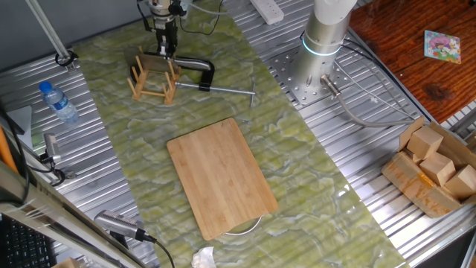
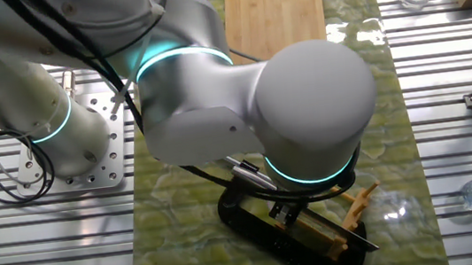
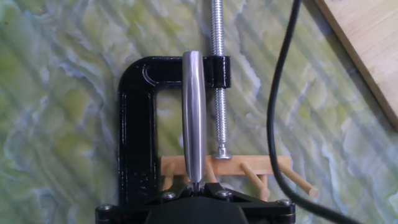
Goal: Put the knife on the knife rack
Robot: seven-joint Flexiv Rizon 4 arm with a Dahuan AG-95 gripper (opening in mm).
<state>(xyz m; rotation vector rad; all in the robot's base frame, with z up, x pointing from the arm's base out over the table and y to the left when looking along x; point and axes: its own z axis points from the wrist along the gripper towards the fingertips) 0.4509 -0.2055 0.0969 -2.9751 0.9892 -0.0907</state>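
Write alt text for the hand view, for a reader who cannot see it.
A rounded silver metal knife handle runs up the middle, above a small light-brown wooden dowel rack. A black C-clamp with a steel screw sits behind, on green marbled cloth.

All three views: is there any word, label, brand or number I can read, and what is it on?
None can be read.
Water bottle: its label is too small to read.
Colourful card on the wooden surface: a picture, any print too blurred.
Cardboard box: reddish marks, not legible.
Clamp, knife, rack: no markings show.
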